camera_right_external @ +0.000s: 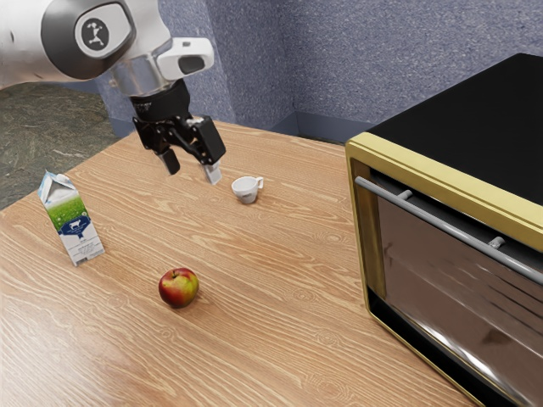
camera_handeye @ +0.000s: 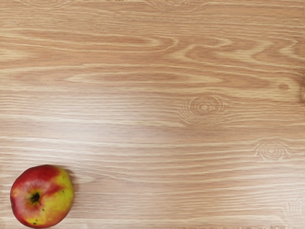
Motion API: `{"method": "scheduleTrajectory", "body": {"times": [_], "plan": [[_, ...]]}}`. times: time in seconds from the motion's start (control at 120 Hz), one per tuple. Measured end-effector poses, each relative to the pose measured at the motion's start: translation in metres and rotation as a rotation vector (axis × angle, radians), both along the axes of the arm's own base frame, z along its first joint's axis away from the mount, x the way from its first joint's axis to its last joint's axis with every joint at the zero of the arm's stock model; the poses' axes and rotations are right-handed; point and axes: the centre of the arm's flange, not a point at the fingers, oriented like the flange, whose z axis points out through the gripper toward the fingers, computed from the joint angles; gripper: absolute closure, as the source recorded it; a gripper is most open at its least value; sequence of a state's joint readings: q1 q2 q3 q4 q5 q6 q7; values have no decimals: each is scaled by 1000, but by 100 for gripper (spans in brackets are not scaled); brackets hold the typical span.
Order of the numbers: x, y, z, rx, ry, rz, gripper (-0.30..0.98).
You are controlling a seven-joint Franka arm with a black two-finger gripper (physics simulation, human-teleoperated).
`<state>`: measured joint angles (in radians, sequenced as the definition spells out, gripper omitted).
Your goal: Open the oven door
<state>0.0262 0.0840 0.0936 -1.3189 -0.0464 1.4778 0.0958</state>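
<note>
My gripper point(camera_right_external: 192, 170) is at the exterior view's upper left, raised above the table and pointing down, its two fingers apart with nothing between them. The oven point(camera_right_external: 441, 178), with a black top and a yellow frame, stands at the exterior view's right, well away from the gripper. Its glass door point(camera_right_external: 458, 280) is closed, and a grey bar handle point(camera_right_external: 450, 227) runs along the door's upper edge.
A red and yellow apple point(camera_right_external: 179, 288) rests on the wooden table point(camera_right_external: 280, 288); the wrist view has the apple point(camera_handeye: 42, 196) too. Near the gripper is a white cup point(camera_right_external: 246, 189). A milk carton point(camera_right_external: 73, 222) stands at the exterior view's left.
</note>
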Motion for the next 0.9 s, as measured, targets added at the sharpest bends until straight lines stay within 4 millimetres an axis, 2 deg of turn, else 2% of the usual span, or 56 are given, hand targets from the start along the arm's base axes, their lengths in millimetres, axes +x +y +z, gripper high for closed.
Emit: {"method": "scheduleTrajectory", "body": {"times": [0.092, 0.175, 0.192, 0.208, 0.225, 0.25, 0.267, 0.275, 0.292, 0.325, 0.35, 0.383, 0.417, 0.467, 0.525, 0.608, 0.675, 0.758, 0.9], "plan": [[1, -17, 0, 26, 4, -36, 0], [0, -15, 1, 37, 6, -37, 0], [-3, -14, 8, 40, -6, -36, 0], [-14, -13, 33, 44, -54, -38, 0], [-36, -13, 75, 51, -135, -52, 0], [-80, -16, 133, 59, -250, -90, 0], [-107, -24, 159, 63, -300, -129, 0], [-118, -34, 168, 67, -316, -160, 0], [-136, -67, 182, 71, -338, -251, 0], [-163, -138, 191, 78, -338, -452, 0], [-178, -177, 187, 88, -322, -576, 0], [-198, -218, 167, 108, -286, -722, 0], [-211, -243, 138, 115, -249, -839, 0], [-219, -266, 102, 108, -221, -986, 0], [-229, -280, 80, 112, -235, -1130, 0], [-236, -302, 73, 125, -289, -1325, 0], [-232, -321, 64, 140, -314, -1465, 0], [-217, -332, 57, 150, -340, -1595, 0], [-185, -341, 57, 156, -396, -1766, 0]]}}
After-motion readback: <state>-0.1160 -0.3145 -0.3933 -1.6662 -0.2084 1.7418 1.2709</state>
